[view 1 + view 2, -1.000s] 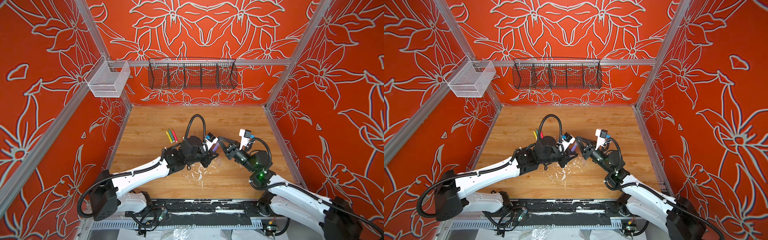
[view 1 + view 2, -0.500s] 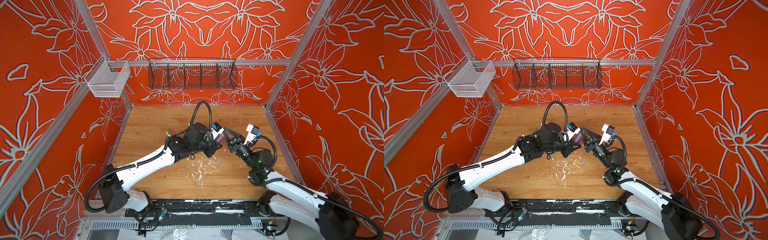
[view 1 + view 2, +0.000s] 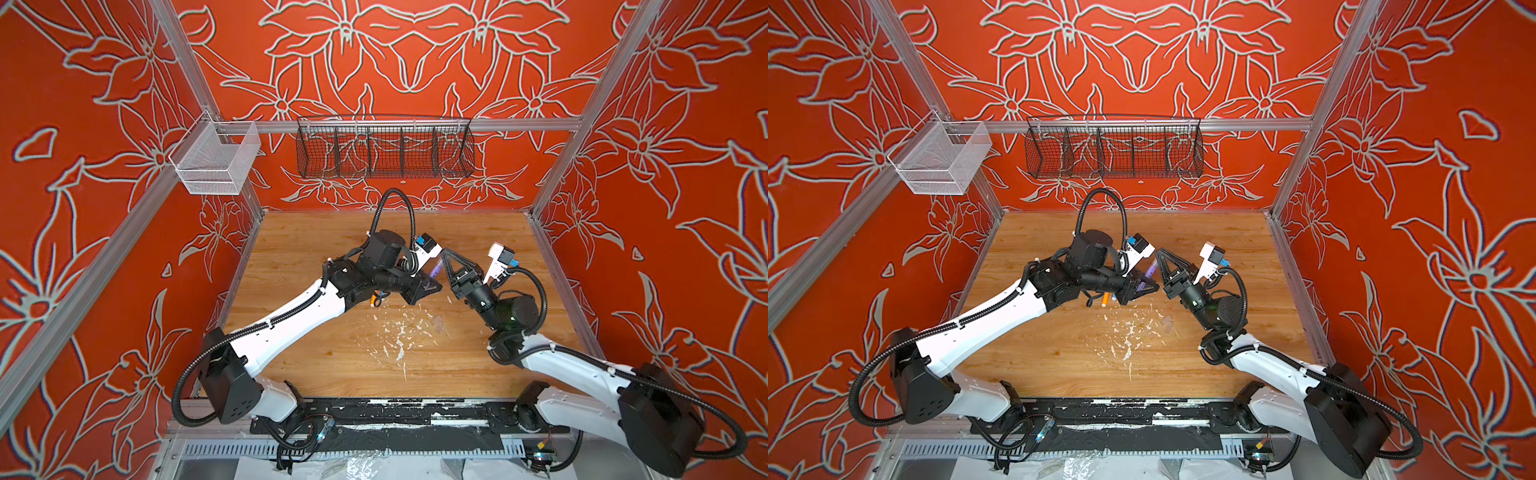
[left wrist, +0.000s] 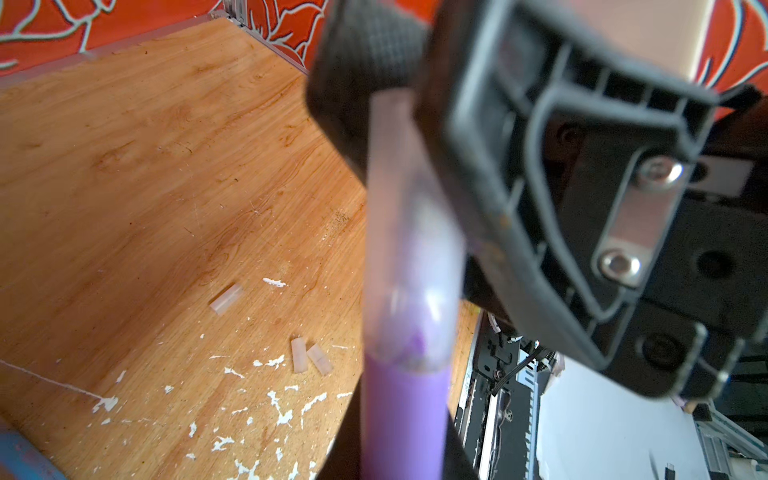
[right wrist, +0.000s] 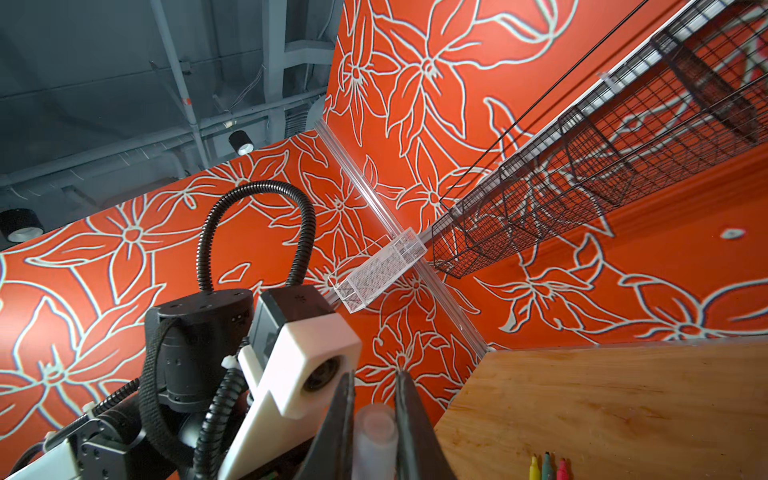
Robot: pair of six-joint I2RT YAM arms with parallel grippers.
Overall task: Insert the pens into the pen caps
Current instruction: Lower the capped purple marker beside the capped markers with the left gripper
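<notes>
Left gripper (image 3: 432, 286): was clamped on purple pen (image 3: 1151, 271), raised above table (image 3: 332, 357).
Right gripper (image 5: 375, 380): was pinched on clear cap (image 5: 375, 432), which sat over that pen's tip.
Three loose caps (image 4: 226, 298) lay on table.
Yellow, green and pink pens (image 5: 546, 466) lay side by side.
Orange pen (image 3: 1105, 298) lay beneath left arm.

This is a robotics lab test cell, not a lived-in room. The left gripper (image 3: 430, 286) and right gripper (image 3: 445, 254) meet above a bare wooden tabletop (image 3: 332, 365). It is boxed in by aluminium frame posts (image 3: 600, 95) carrying orange walls (image 3: 685, 208) printed with flowers. Beyond the grippers, a black wire basket (image 3: 384, 149) and a white mesh basket (image 3: 216, 166) hang from a frame rail. Behind them, both arms rise from a black base strip (image 3: 415, 415) trailing loose cables. High above the grippers, past the wall tops, a grey industrial ceiling (image 5: 104, 62) shows pipes and a spot lamp (image 5: 240, 143).
</notes>
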